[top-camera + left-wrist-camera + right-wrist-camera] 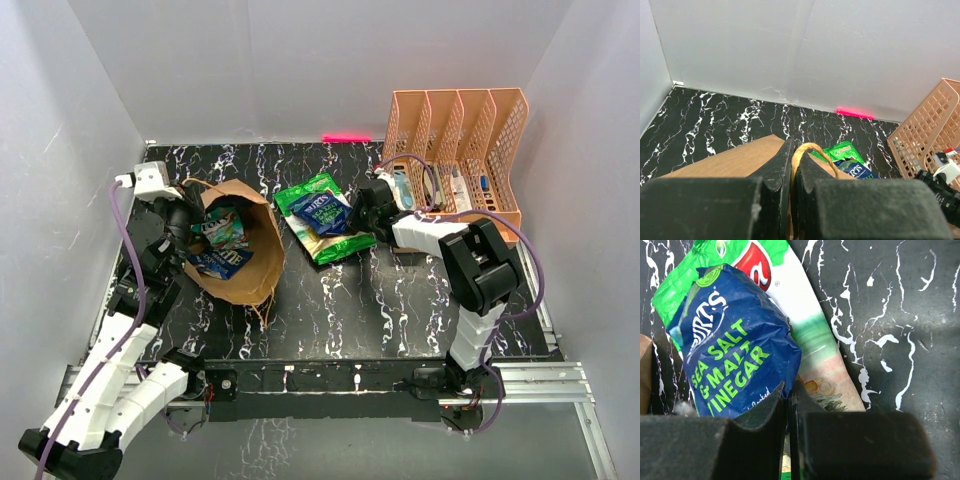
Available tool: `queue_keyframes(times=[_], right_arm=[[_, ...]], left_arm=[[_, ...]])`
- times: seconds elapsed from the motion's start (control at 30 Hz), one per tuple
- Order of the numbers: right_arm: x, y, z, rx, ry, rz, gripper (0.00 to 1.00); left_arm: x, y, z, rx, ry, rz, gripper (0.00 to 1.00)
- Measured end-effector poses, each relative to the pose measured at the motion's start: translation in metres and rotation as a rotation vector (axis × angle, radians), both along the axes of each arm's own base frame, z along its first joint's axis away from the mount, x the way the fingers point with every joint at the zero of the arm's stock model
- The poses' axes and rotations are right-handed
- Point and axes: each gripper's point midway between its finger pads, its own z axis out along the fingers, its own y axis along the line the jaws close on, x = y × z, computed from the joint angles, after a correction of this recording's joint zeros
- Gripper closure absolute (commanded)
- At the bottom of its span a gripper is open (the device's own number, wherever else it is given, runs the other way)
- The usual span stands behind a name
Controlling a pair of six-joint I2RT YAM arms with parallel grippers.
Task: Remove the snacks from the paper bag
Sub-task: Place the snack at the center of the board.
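The brown paper bag (pixel 250 262) lies at the left of the table with its mouth open towards the camera. A green packet (pixel 222 228) and a blue packet (pixel 222 262) sit inside it. My left gripper (pixel 185 215) is shut on the bag's twisted paper handle (pixel 807 149) at the rim. The large green chips bag (pixel 318 215) lies flat on the table right of the paper bag. A blue "Sea Salt & Malt Vinegar" packet (pixel 730 355) lies on it. My right gripper (pixel 788 387) is shut on that packet's edge.
A peach mesh file organiser (pixel 460 150) stands at the back right with small items in it, close behind the right arm. White walls enclose the table on three sides. A pink mark (pixel 347 138) lies at the back edge.
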Motion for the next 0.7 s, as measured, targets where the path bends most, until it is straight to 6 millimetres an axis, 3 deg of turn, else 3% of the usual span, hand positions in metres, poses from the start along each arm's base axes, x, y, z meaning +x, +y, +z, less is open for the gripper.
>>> queue_keyframes(times=[0.07,0.23,0.37,0.47,0.57,0.7], right_arm=[[0.001,-0.003,0.002,-0.014,-0.009,-0.011,0.89],[-0.005,-0.012,0.014,-0.072,-0.022,-0.002,0.68],[-0.017,-0.018,0.034,-0.099,-0.021,0.027,0.45],[-0.029,-0.019,0.053,-0.095,-0.026,0.061,0.38],[-0.047,-0.019,0.075,-0.085,-0.055,0.093,0.34],[-0.090,-0.009,0.089,-0.064,-0.080,0.172,0.31]], left_arm=[[0.000,0.000,-0.003,0.001,0.003,0.002,1.00],[0.000,-0.002,-0.006,0.002,0.007,-0.005,1.00],[-0.003,-0.003,-0.008,-0.001,0.001,-0.010,1.00],[-0.004,-0.004,-0.010,-0.002,0.000,-0.009,1.00],[-0.004,-0.004,-0.010,-0.002,-0.001,-0.003,1.00],[-0.003,-0.002,-0.008,-0.004,-0.010,0.010,1.00]])
